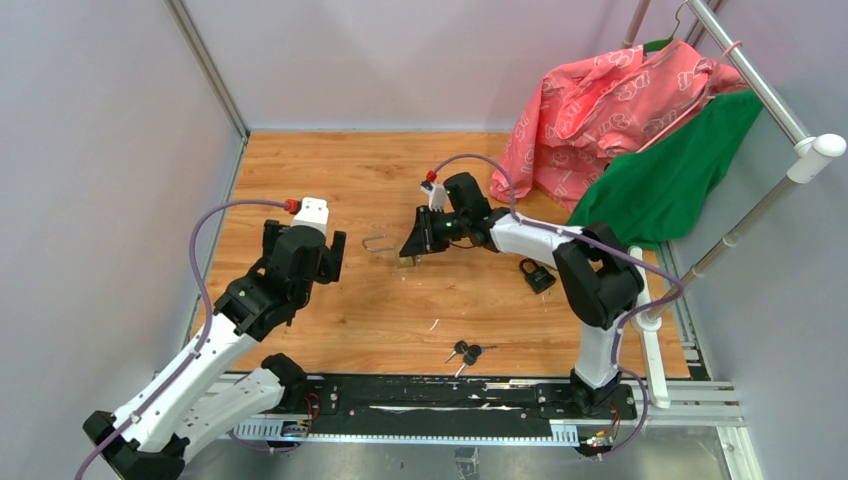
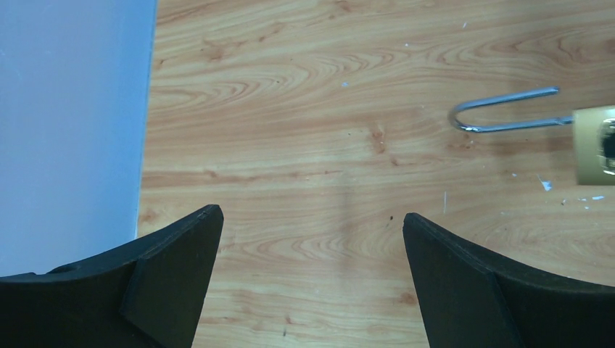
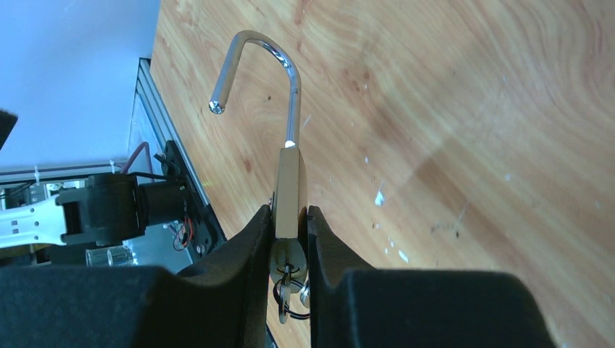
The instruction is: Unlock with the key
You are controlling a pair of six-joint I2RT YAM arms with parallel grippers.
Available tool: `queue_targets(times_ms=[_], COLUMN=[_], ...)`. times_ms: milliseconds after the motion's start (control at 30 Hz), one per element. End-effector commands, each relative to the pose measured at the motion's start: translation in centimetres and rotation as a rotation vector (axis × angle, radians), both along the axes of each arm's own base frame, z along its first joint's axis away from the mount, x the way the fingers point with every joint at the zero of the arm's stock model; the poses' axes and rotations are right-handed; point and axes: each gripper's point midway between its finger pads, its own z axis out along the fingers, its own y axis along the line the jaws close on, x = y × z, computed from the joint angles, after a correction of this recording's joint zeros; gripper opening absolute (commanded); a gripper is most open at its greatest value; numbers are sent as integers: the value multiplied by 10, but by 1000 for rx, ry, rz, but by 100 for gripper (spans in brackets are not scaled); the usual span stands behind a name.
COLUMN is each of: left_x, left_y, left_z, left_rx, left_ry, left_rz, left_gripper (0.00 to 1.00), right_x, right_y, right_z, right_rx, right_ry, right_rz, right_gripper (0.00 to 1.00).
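A brass padlock (image 3: 289, 192) with a long steel shackle (image 3: 290, 80) is clamped between the fingers of my right gripper (image 3: 290, 214), which is shut on its body. The shackle's short end stands free of the body. A key (image 3: 286, 279) on a ring sits in the keyhole at the lock's bottom, between the fingers. From above, the right gripper (image 1: 415, 245) holds the padlock (image 1: 405, 258) low over the wooden table's middle. My left gripper (image 1: 305, 255) hangs open to the lock's left, holding nothing. The left wrist view has the padlock (image 2: 595, 145) at its right edge, beyond that open gripper (image 2: 312, 221).
A black padlock (image 1: 537, 275) lies by the right arm. A bunch of dark-headed keys (image 1: 465, 352) lies near the table's front edge. Pink cloth (image 1: 610, 100) and green cloth (image 1: 665, 170) hang from a rack (image 1: 760, 90) at the back right. Walls close the left and back.
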Motion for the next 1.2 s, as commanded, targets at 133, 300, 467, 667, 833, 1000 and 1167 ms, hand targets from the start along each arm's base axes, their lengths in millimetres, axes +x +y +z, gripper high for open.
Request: queue_targets(times_ms=[133,300,467,667,833,1000,1167], left_x=[-1,-16,-27,-29,-27,-27,-26], left_y=[-10,-14,-18,-17,-21,-22,-22], left_z=[19,12,-4,-2,-5,-6,-7], left_rx=[-98,-215,-276,-286,-278,-275,-273], left_ry=[13,9,21,-5,12,16,19], left_rz=[-12,-27,-46,-58,-71,-75,-77], left_gripper=[98,98,98,98,98,98,98], right_x=[25,34,32,28,28,34,48], right_y=[43,51,54,47,38,27,5], right_z=[15,-4,-24,-44,-55,-56,-49], right_rx=[114,90,64,-9,-73,-99,-157], right_ry=[38,113,186,225,242,232,168], right_rz=[36,12,12,19,-2,-18,-58], right_gripper=[0,0,1,21,50,72,81])
